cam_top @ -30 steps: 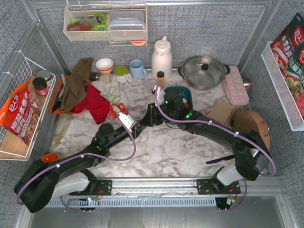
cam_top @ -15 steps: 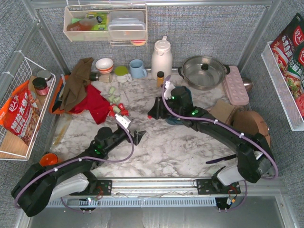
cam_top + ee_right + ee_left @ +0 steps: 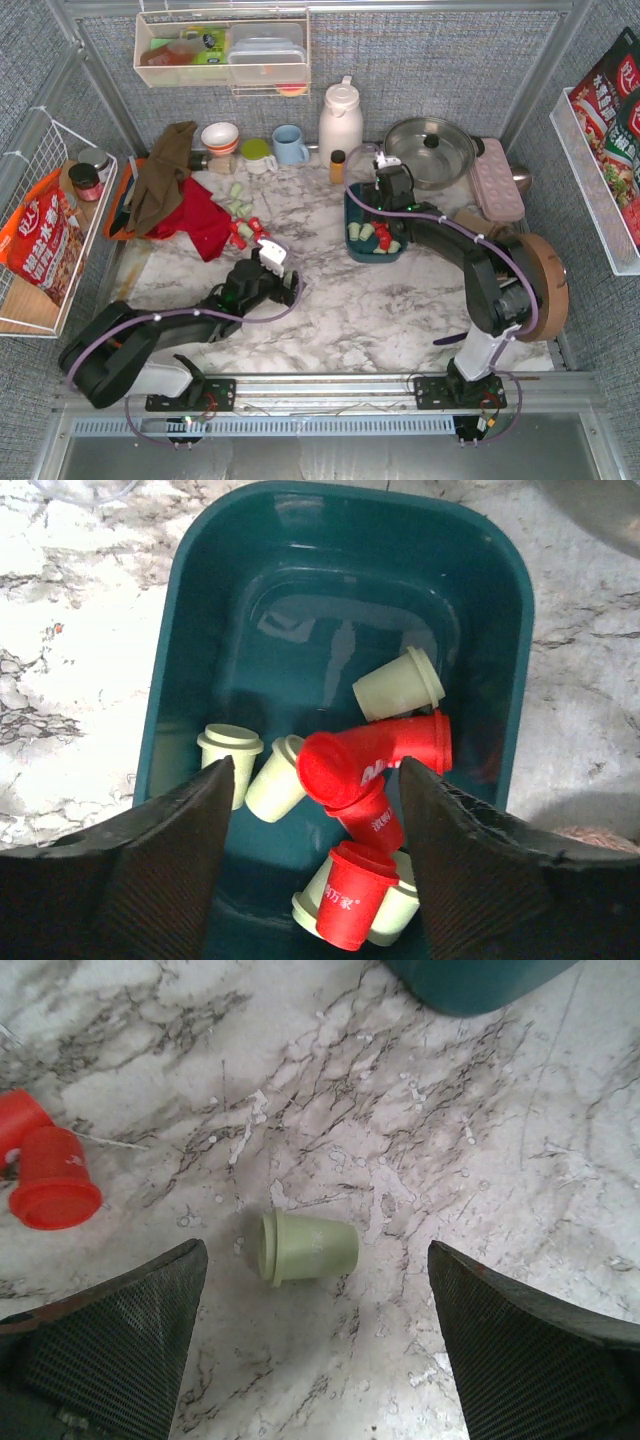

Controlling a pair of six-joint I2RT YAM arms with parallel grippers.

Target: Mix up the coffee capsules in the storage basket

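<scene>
A marble table is seen, cluttered along the back. The basket is set right of centre, with red and green capsules heaped inside. The right gripper is held above it, spread wide and empty. A green capsule, on its side on the table, is flanked untouched by the left gripper, also spread. A red capsule lies near.

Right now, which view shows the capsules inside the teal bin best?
Right wrist: it looks straight down into the teal bin, each capsule distinct. Top external shows them tiny; left wrist catches only the bin's corner.
</scene>
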